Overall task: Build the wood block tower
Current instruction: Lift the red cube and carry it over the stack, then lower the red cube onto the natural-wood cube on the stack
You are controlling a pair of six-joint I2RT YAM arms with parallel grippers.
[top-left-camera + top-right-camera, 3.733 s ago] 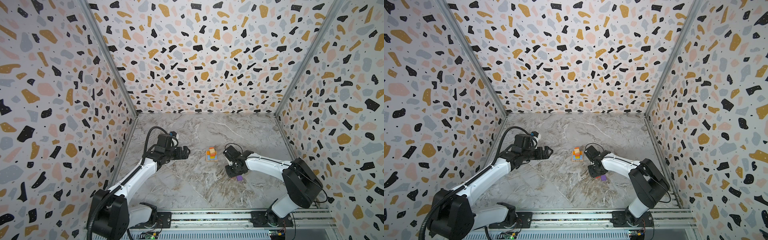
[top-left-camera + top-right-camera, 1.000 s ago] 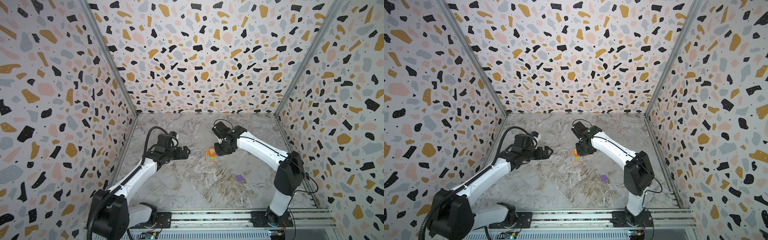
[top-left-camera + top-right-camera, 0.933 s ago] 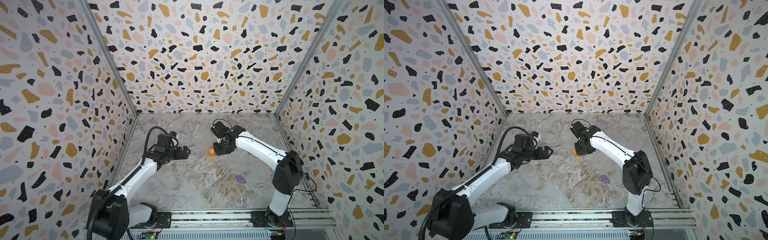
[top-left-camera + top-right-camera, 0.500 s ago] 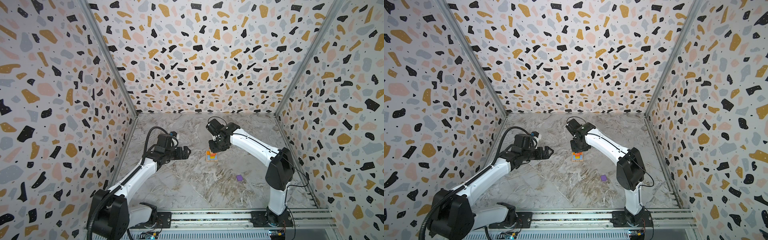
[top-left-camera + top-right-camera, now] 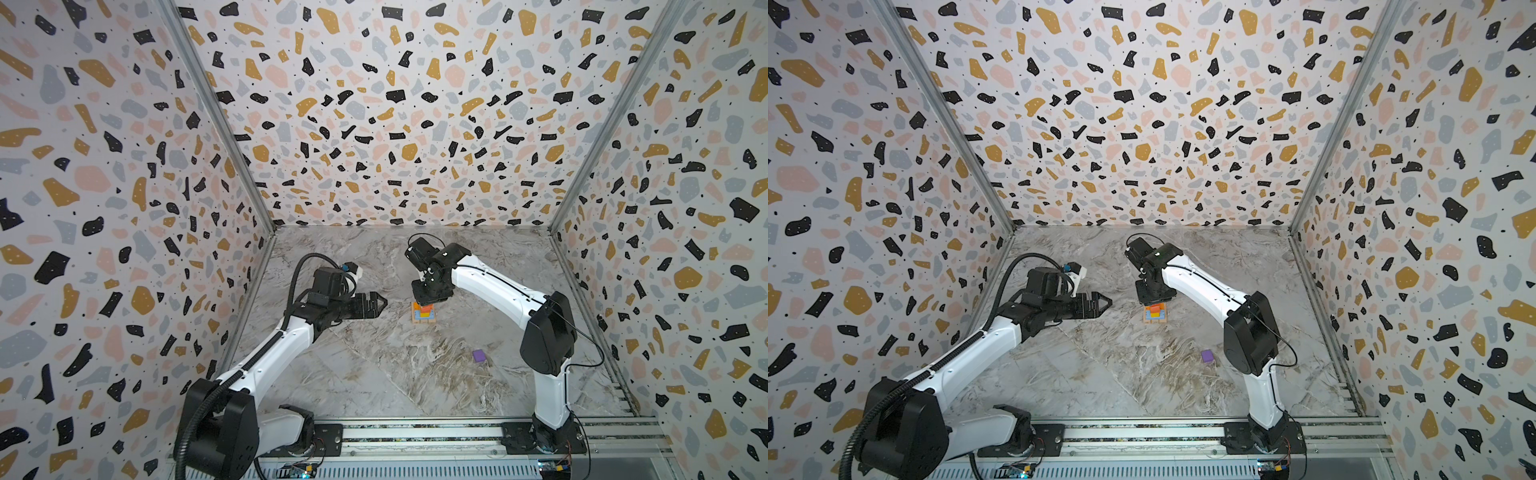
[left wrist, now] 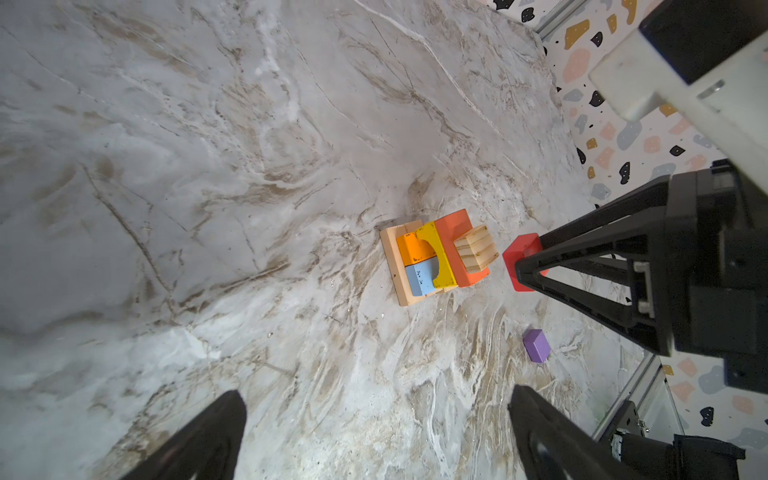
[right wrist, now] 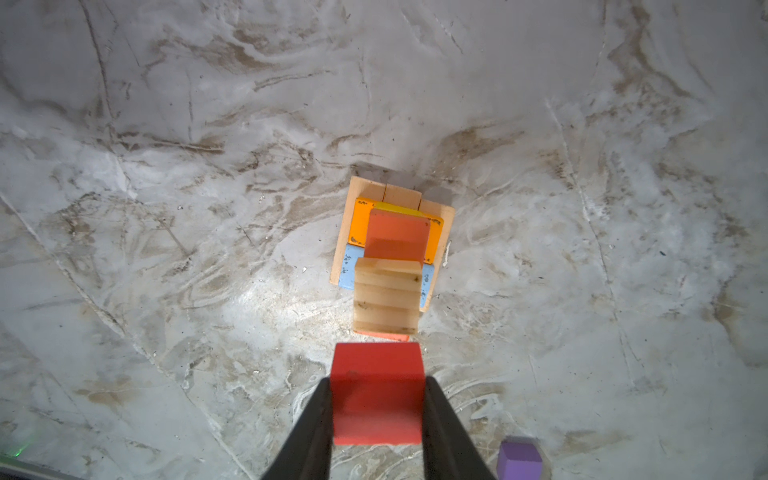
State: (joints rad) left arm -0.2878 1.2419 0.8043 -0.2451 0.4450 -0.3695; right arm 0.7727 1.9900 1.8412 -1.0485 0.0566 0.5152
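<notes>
The tower (image 5: 423, 312) (image 5: 1155, 314) stands mid-table: a tan base, blue and orange blocks, a yellow arch, an orange-red block and a tan cube (image 7: 386, 295) at its tip. My right gripper (image 7: 377, 383) is shut on a red cube (image 7: 377, 390) (image 6: 521, 253), held just above and beside the tan cube. In both top views this gripper (image 5: 429, 300) points down over the tower. A purple cube (image 5: 478, 355) (image 5: 1207, 356) lies alone on the table at the front right. My left gripper (image 5: 380, 304) (image 6: 376, 399) hangs open and empty, left of the tower.
Patterned walls close in the marble table (image 5: 374, 374) on the left, back and right. A metal rail (image 5: 415, 434) with both arm bases runs along the front edge.
The right arm has come from the front right near the purple cube to the tower, then shifted slightly left over it with the red cube. The left arm has not moved.
</notes>
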